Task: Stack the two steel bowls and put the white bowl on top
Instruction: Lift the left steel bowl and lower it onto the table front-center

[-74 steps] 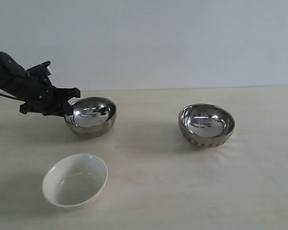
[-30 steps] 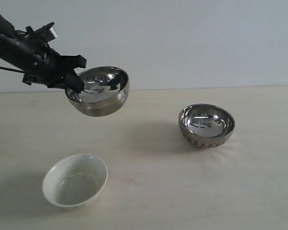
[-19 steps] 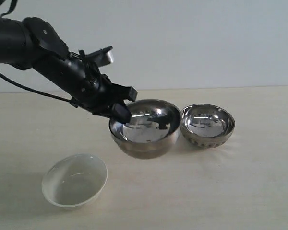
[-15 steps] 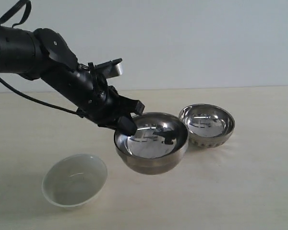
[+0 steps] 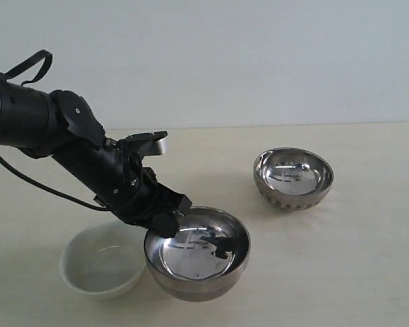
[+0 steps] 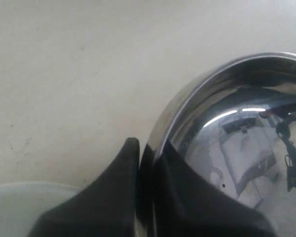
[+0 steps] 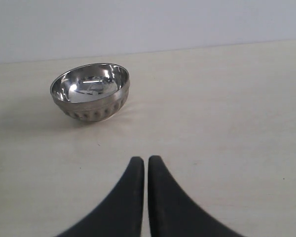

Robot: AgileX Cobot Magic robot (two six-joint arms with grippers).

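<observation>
Exterior view first: what has the left end effector [image 5: 169,221] got?

— It is clamped on the rim of the smooth steel bowl [image 5: 198,255]. The left wrist view shows it best: one finger [image 6: 119,168] is outside the wall and the other is inside, with the rim pinched between them at the left end effector [image 6: 148,148].

— Why the rim?

— Probably because a thin edge is all those narrow jaws can close on. It also leaves the bowl's underside free to drop into another bowl.

— Where is it relative to the ribbed steel bowl [image 5: 293,178]?

— Well apart, to the ribbed bowl's left and nearer the camera, mouth up and slightly tilted. I cannot tell whether its base touches the worktop [image 5: 354,272].

— And the white bowl [image 5: 99,262]?

— Farther from the ribbed bowl, just left of the smooth one, which hides part of its rim. It sits upright on the worktop, untouched. That makes sense, since it goes on last.

— The other arm?

— The right end effector [image 7: 146,163] has its jaws pressed together on nothing. It faces the ribbed steel bowl [image 7: 90,91] from well apart, which leaves that bowl clear to receive the smooth one.

— So no stacking yet?

— None that I can see.
</observation>
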